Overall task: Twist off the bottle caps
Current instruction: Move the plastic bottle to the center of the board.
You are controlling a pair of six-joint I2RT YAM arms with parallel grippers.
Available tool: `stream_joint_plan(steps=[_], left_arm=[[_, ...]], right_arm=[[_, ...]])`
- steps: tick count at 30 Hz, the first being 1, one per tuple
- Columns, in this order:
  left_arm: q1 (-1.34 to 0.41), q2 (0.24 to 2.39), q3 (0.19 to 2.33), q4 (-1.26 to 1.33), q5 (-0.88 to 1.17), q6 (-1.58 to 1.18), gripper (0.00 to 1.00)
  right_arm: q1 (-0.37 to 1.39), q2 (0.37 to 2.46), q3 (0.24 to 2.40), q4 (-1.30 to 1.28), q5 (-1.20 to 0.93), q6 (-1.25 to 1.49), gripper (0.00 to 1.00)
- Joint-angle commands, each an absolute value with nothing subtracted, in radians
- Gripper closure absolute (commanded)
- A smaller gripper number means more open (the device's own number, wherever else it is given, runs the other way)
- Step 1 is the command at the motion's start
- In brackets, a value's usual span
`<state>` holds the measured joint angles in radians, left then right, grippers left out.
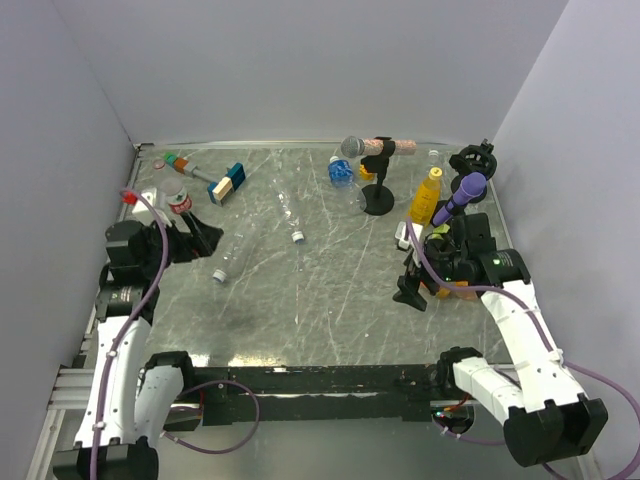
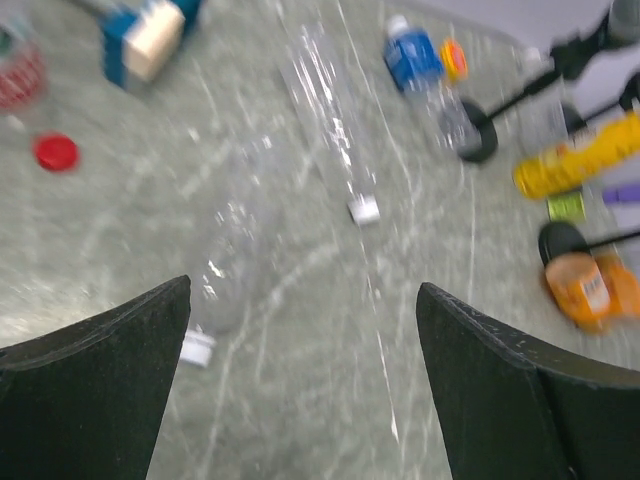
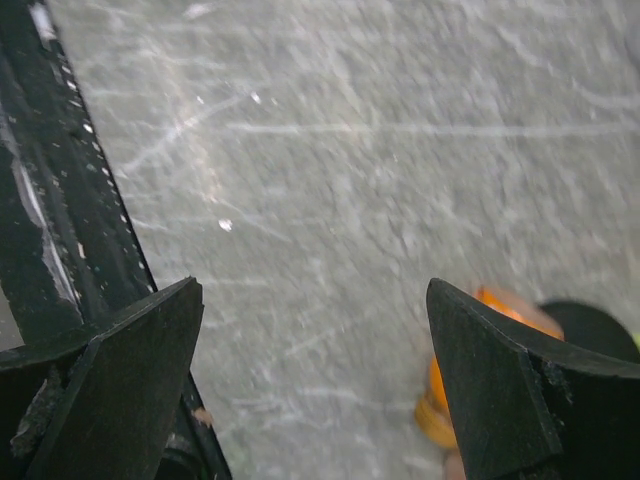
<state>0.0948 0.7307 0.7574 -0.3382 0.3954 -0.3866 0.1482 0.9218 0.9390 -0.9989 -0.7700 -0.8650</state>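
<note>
Both grippers spread, empty: left gripper [image 2: 303,300] hovers above a lying clear bottle [image 2: 232,255], white cap [image 2: 197,347] still on, right gripper [image 3: 315,295] by an orange bottle [image 3: 437,405]; probably best to pin the body, pinch the cap squarely, twist.

The left wrist view is all blurry. There the red-label bottle [image 2: 18,72] is cut off by the picture's left edge, and the blue-and-tan block [image 2: 145,38] by the top edge. In the right wrist view a fuzzy orange bottle [image 3: 437,405] hides partly behind the right gripper [image 3: 312,290].
</note>
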Motion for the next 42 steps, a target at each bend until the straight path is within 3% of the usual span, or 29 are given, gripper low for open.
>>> stream_joint_plan(steps=[1,17,27,31,38,42], left_arm=[[0.095,0.692,0.718,-0.291,0.535,-0.356,0.03],[0.095,0.655,0.660,-0.241,0.520,-0.391,0.03],[0.095,0.646,0.660,-0.247,0.506,-0.390,0.04],[0.095,0.644,0.660,-0.247,0.503,-0.390,0.03],[0.095,0.646,0.660,-0.247,0.502,-0.388,0.03],[0.095,0.649,0.660,-0.247,0.502,-0.388,0.03]], right_arm=[[0.149,0.943,0.980,-1.062,-0.582,-0.786,0.01],[0.192,1.127,0.758,-0.588,0.042,-0.483,0.01],[0.193,1.296,0.778,-0.471,0.117,-0.450,0.01],[0.198,1.359,0.798,-0.494,0.065,-0.414,0.09],[0.219,1.367,0.848,-0.586,-0.039,-0.309,0.37],[0.251,1.407,0.942,-0.689,-0.135,-0.203,0.43]])
